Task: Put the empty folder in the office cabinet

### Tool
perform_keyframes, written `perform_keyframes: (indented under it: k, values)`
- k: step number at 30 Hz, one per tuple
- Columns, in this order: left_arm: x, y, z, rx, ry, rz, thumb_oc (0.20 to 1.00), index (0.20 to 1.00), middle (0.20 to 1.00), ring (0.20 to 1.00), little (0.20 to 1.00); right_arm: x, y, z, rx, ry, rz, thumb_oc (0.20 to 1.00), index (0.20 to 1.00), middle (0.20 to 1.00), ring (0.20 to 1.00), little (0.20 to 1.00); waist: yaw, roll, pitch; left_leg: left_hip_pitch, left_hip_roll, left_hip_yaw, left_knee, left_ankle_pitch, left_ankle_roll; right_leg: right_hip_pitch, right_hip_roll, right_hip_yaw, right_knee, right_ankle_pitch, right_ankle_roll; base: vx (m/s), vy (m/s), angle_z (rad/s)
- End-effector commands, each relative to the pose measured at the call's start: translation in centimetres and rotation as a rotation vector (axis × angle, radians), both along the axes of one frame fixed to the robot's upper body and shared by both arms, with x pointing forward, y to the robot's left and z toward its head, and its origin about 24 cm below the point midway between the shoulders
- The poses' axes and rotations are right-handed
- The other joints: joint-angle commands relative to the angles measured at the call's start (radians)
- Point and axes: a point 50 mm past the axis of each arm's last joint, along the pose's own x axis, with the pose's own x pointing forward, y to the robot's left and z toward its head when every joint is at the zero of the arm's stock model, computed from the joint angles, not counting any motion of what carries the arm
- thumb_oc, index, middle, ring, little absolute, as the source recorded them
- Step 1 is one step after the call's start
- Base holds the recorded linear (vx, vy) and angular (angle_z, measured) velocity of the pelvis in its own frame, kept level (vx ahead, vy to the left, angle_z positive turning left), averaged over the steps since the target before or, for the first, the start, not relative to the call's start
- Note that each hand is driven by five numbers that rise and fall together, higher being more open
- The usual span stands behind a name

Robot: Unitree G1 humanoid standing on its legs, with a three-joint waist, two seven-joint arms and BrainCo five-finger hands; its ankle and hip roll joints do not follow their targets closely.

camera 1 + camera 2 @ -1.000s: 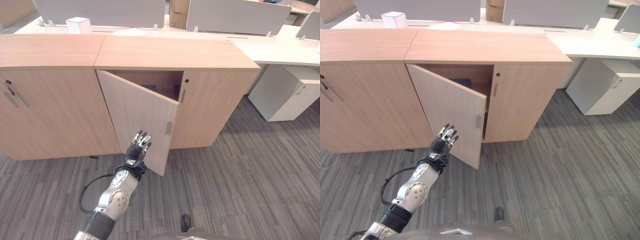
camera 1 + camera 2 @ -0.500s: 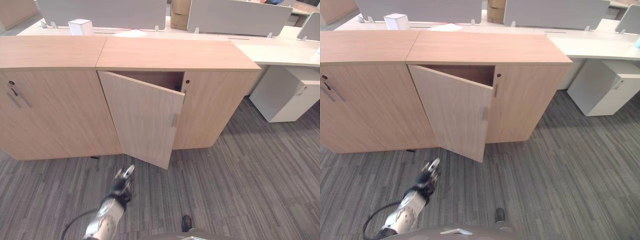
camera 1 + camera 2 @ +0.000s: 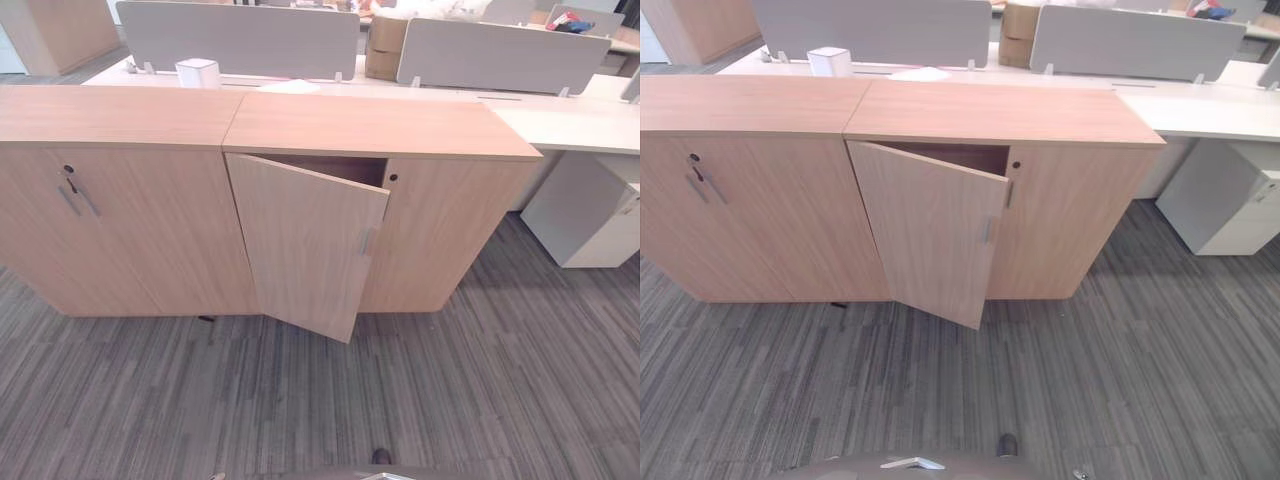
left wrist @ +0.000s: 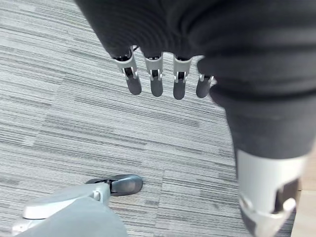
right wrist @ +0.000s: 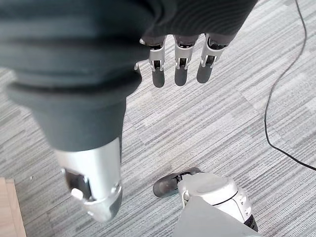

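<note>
Standing ajar: the office cabinet (image 3: pixel 380 125) of pale wood, its left door (image 3: pixel 305 245) swung partway out over the grey striped carpet (image 3: pixel 480 390), the right door (image 3: pixel 455 235) shut beside it.
Cabinet interior: a dark strip of the inside shows above the open door's top edge — what lies within cannot be told.
Folder: cannot tell where it is; neither hand has it.
Neighbouring unit: a second wooden cabinet (image 3: pixel 110 190) stands touching the first on its left, both doors closed, a key (image 3: pixel 70 184) hanging in its lock.
Behind the cabinets: white desks (image 3: pixel 570 115) with grey divider panels (image 3: pixel 240 40), a small white box (image 3: pixel 197 72) and a cardboard box (image 3: pixel 385 35) on them; a white drawer unit (image 3: pixel 595 220) stands on the floor to the right.
Left hand (image 4: pixel 163 34): seen in its wrist view above the carpet, fingers (image 4: pixel 156 79) hanging straight and relaxed — holding nothing.
Right hand (image 5: pixel 182 19): seen in its wrist view, also above the carpet, fingers (image 5: pixel 180 66) straight and loose, with nothing in its grasp.
</note>
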Motion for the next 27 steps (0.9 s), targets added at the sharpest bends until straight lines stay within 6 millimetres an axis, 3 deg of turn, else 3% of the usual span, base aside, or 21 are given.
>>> perform_keyframes:
  k: [1,2,4,8,15,27]
  values:
    - [1.9,-0.1,0.1,0.027,-0.036,-0.009,1.0,1.0,1.0,1.0,1.0,1.8,0.2,0.1,-0.027,-0.001,0.094,1.0,1.0,1.0,1.0,1.0,0.001,0.001,0.049,-0.066,-0.006,-0.098,0.0,-0.074,0.035,0.045,-0.048,0.005,0.018,-0.095,0.057,0.0,0.0,0.0]
    - [1.0,-0.1,0.0,0.029,-0.006,0.003,1.0,1.0,1.0,1.0,1.0,2.2,0.5,0.1,-0.034,0.013,0.214,1.0,1.0,1.0,1.0,1.0,0.01,0.004,0.047,-0.066,-0.005,-0.102,0.0,-0.07,0.034,0.049,-0.046,-0.001,0.017,-0.098,0.053,0.0,0.0,0.0]
    - [0.1,-0.2,-0.1,0.028,0.02,0.026,1.0,1.0,1.0,1.0,1.0,3.2,0.3,0.3,-0.056,-0.008,0.277,1.0,1.0,1.0,1.0,1.0,0.018,0.006,0.046,-0.068,-0.006,-0.109,0.0,-0.067,0.034,0.053,-0.046,-0.007,0.016,-0.099,0.051,-0.01,-0.016,0.07]
    - [-1.0,-0.6,-0.3,0.009,0.05,0.055,1.0,1.0,1.0,1.0,1.0,4.1,0.1,0.5,-0.067,-0.048,0.268,1.0,1.0,1.0,1.0,1.0,0.024,0.012,0.046,-0.07,-0.008,-0.116,0.0,-0.064,0.034,0.057,-0.048,-0.011,0.018,-0.104,0.05,-0.01,-0.007,0.1]
    - [-0.8,-1.6,-0.4,-0.016,0.043,0.053,1.0,1.0,1.0,1.0,1.0,4.0,0.4,0.4,-0.062,-0.045,0.27,1.0,1.0,1.0,1.0,1.0,0.028,0.013,0.044,-0.072,-0.009,-0.121,0.0,-0.062,0.034,0.061,-0.049,-0.019,0.018,-0.107,0.049,-0.01,-0.013,0.04]
    - [-0.9,-1.3,-0.4,-0.001,0.054,0.027,1.0,1.0,1.0,1.0,1.0,4.0,0.5,0.4,-0.062,-0.047,0.247,1.0,1.0,1.0,1.0,1.0,0.029,0.015,0.039,-0.071,-0.006,-0.122,0.0,-0.063,0.031,0.067,-0.05,-0.025,0.016,-0.111,0.048,0.0,-0.002,0.0]
